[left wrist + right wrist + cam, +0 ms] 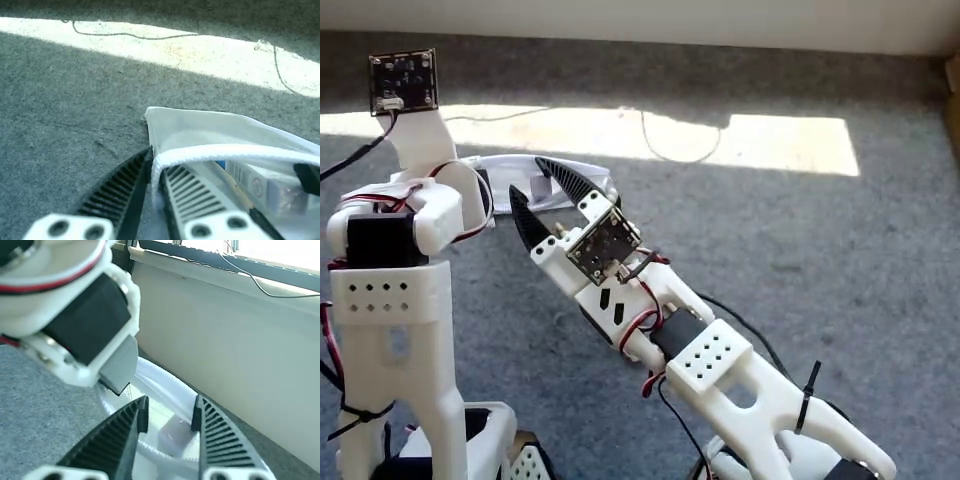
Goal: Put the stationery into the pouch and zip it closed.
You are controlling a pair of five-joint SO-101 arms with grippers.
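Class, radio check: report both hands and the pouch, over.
Left hand shut on pouch rim. Right hand open above pouch. Small box inside. Left arm crowds right hand.

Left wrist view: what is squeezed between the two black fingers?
The white rim of the pouch lies between them. The left gripper has its fingers pinched on that rim, seen in the left wrist view.

We see two white printed arms with black motors and red-and-black wires. The left arm, at nine o'clock from above, carries a square circuit board; the right arm, at five o'clock, a grid of holes, a black cable tie and ribbed black fingers.
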